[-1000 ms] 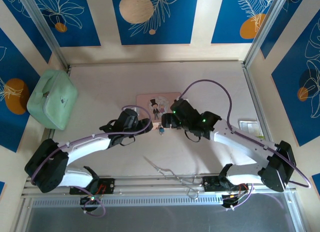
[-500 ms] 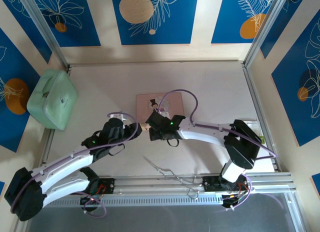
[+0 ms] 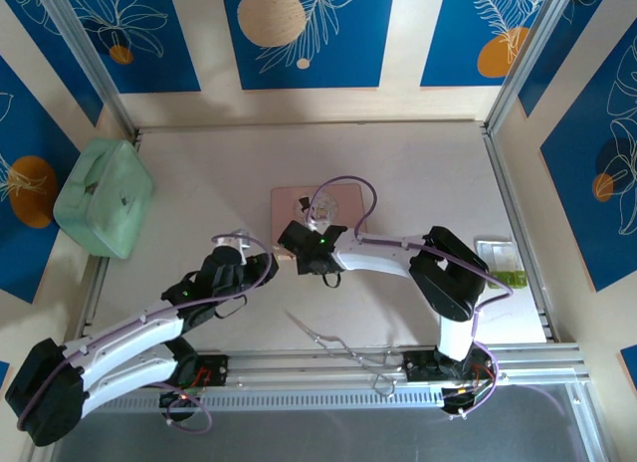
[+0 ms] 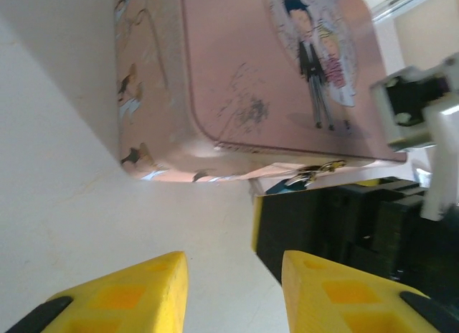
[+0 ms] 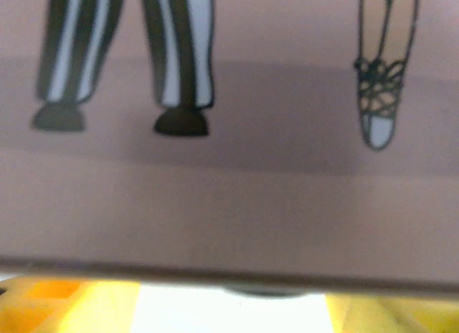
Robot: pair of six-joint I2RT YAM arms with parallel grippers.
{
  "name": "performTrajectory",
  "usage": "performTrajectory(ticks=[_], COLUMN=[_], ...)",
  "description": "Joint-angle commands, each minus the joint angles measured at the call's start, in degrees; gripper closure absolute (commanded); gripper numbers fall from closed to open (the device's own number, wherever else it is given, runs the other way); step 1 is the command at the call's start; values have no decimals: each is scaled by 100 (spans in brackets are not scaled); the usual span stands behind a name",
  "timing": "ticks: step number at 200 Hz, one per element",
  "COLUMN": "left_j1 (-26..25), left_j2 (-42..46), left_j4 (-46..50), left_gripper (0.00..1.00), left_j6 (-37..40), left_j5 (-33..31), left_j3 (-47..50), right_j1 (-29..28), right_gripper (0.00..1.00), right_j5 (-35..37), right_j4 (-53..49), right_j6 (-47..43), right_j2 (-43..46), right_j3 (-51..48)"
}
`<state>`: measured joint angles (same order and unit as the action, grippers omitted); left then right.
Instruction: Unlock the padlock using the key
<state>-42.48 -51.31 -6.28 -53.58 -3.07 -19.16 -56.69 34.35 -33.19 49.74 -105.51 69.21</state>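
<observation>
Against the near edge of the pink tin [image 4: 272, 67], the padlock [image 4: 310, 175] shows blurred, just beside the right gripper [image 3: 291, 249], whose grip I cannot tell, the tin's shut lid hiding its contents, while the left gripper [image 4: 231, 275] hangs partly open, empty.

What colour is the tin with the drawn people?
The tin is pink, clearest in the left wrist view.

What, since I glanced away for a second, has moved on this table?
The right gripper slid left along the pink tin's near edge as its arm folded in, and it now sits over the padlock. The left gripper drew back toward the near edge, jaws open. The tin, green case and wire tool stayed put.
</observation>
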Motion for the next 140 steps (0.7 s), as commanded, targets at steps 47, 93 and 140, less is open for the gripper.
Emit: performTrajectory(ticks=[47,93,140], left_j1=[-538,-633,-650], left_j2=[-461,-681,-893], left_j4=[-1112,-1336,-1494], left_gripper=[64,65,66], left_j6=[1,-71,-99], left_j5=[-365,-528,-484], left_j3=[403,448,438], right_j1=[69,85,123], right_gripper=[41,49,55], right_j5=[148,99,97], right_j4=[-126,-116,-209], right_j6=[44,17,47], right_j2=[-206,-241,-279], right_j3=[238,294,321])
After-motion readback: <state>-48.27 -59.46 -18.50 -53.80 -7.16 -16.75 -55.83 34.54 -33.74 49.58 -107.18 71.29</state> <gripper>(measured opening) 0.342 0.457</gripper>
